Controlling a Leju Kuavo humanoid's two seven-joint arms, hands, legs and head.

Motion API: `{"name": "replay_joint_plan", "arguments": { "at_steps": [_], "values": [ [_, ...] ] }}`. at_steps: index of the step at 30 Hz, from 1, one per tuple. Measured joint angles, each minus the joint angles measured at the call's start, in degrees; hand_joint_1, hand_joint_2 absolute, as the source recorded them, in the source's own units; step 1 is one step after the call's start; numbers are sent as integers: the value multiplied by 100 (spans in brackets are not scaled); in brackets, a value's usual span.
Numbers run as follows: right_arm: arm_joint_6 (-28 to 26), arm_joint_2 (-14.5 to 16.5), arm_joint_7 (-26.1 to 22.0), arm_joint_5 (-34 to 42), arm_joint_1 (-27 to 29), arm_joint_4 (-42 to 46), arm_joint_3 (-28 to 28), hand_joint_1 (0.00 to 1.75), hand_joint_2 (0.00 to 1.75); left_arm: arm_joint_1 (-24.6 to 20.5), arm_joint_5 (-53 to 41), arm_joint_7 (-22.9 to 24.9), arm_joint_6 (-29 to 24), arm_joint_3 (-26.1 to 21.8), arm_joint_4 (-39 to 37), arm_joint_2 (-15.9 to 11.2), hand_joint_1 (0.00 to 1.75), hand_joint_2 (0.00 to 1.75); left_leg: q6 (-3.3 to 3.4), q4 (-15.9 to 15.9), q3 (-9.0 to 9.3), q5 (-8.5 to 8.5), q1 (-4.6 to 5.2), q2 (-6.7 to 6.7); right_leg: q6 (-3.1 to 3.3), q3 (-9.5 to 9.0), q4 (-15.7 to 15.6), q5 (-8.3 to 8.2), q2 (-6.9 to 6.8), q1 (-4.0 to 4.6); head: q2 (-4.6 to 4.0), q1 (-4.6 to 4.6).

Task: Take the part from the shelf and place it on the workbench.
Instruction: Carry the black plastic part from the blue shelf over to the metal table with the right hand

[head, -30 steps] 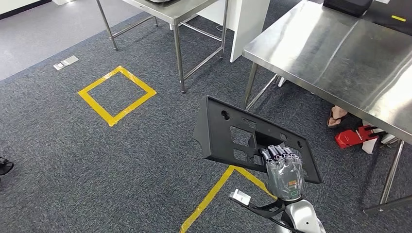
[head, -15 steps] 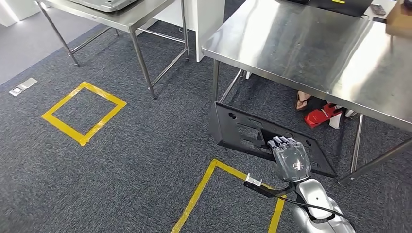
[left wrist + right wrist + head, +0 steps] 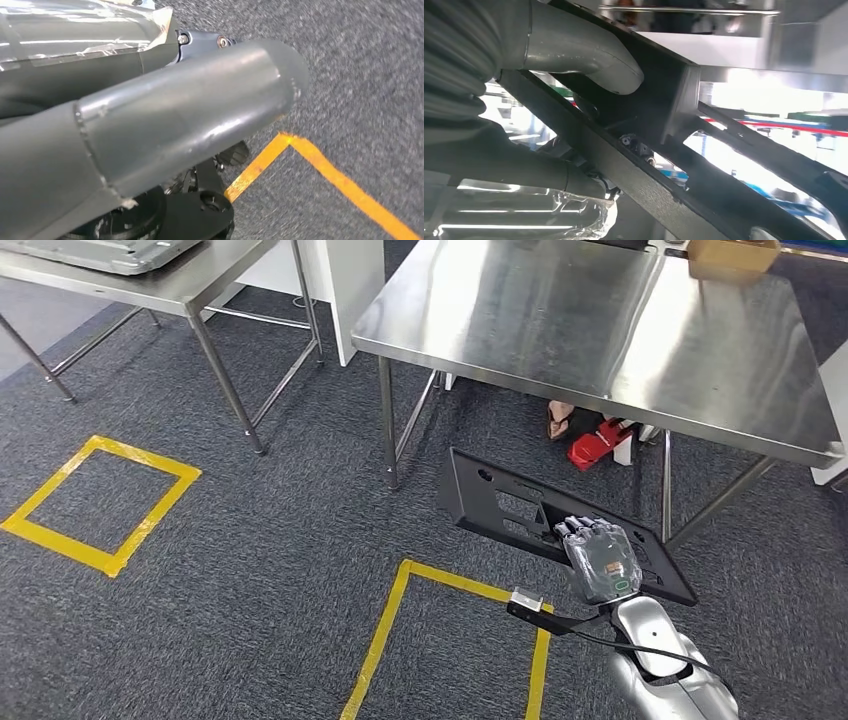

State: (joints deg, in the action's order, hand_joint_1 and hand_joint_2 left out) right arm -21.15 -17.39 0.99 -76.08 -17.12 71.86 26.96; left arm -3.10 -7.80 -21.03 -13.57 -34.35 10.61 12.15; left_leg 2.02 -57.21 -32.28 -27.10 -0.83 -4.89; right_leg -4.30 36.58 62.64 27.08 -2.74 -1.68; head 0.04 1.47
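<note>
On the far left of my head view a yellow tape square [image 3: 98,502] lies on the grey carpet [image 3: 260,570], and above it stands a steel side table [image 3: 150,285] on thin legs. Nearer me, a second yellow tape outline [image 3: 400,625] marks the floor just left of my right arm.

My left robot hand [image 3: 125,125] hangs over the carpet in its wrist view, its thick grey thumb across the picture; I cannot tell whether its fingers are spread or curled.

Right of centre, I carry the part [image 3: 500,502] in the air in front of the worktop [image 3: 600,330], lower than its steel top and near its front legs. The part is a flat, long black plastic panel, roughly rectangular, tilted so its left end sits higher and farther from me. It has a small round hole near the upper left corner, several rectangular cut-outs along the middle, and a raised rim around the edge.

My right robot hand [image 3: 600,558] holds the panel near its middle, fingers curled over the edge from above. In the right wrist view the thumb [image 3: 589,55] presses against a black rib of the panel.

Under the worktop lie a red object [image 3: 597,443] and a sandalled foot [image 3: 560,418]. A brown box [image 3: 733,255] sits on the worktop's far right corner.
</note>
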Motion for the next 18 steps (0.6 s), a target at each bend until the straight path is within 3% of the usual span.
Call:
{"name": "replay_joint_plan", "arguments": {
  "at_steps": [2,4,5,7,9,11,12,13,16,18],
  "values": [
    [85,6,104,-72,-209,-150,2,175,175,-2,-19,2,25,-1,0,1,0,0,-65,-20,19,-38,48,-138,32,-258,-472,-158,-198,42,0,-11],
    [144,-1,160,-129,-459,-386,-18,175,175,-20,-42,8,48,0,-1,-4,0,0,-117,-24,53,-62,67,-284,114,-250,-508,-196,-101,70,0,-48],
    [156,-9,167,-145,-564,-505,-39,175,175,-37,-50,12,58,0,0,-9,0,0,-151,-39,66,-87,49,-276,154,-243,-509,-206,-24,36,0,-67],
    [174,-17,181,-164,-746,-680,-79,175,175,-57,-56,17,77,0,0,-17,0,0,-211,-278,-17,-276,2,15,260,-246,-516,-225,116,-13,0,-79],
    [195,-3,236,-202,-927,-832,-96,175,175,-43,-65,20,91,1,-1,-25,0,0,-234,-985,-334,-660,-18,394,348,-244,-518,-241,259,-16,0,-98],
    [234,28,299,-263,-1138,-1068,-103,175,175,-19,-90,24,122,2,-1,-31,0,0,-232,-1659,-681,-884,-19,498,378,-241,-515,-248,433,10,0,-109],
    [248,41,317,-295,-1248,-1205,-113,175,175,-10,-103,25,143,2,-1,-35,0,0,-223,-1721,-738,-826,-19,505,380,-241,-510,-248,503,17,0,-111],
    [248,53,332,-328,-1367,-1347,-127,175,175,-7,-117,23,173,2,-1,-40,0,0,-209,-1560,-695,-661,-20,508,379,-244,-503,-248,567,20,0,-113],
    [218,85,367,-425,-1714,-1772,-179,175,175,-19,-137,-20,316,3,-1,-65,0,0,-150,-482,-265,-82,-28,575,365,-230,-470,-242,695,43,0,-111],
    [185,109,394,-491,-1881,-2039,-214,175,175,-31,-143,-64,412,7,-1,-76,0,0,-116,-189,-167,-6,-9,619,317,-194,-473,-249,737,71,0,-108]
  ]
}}
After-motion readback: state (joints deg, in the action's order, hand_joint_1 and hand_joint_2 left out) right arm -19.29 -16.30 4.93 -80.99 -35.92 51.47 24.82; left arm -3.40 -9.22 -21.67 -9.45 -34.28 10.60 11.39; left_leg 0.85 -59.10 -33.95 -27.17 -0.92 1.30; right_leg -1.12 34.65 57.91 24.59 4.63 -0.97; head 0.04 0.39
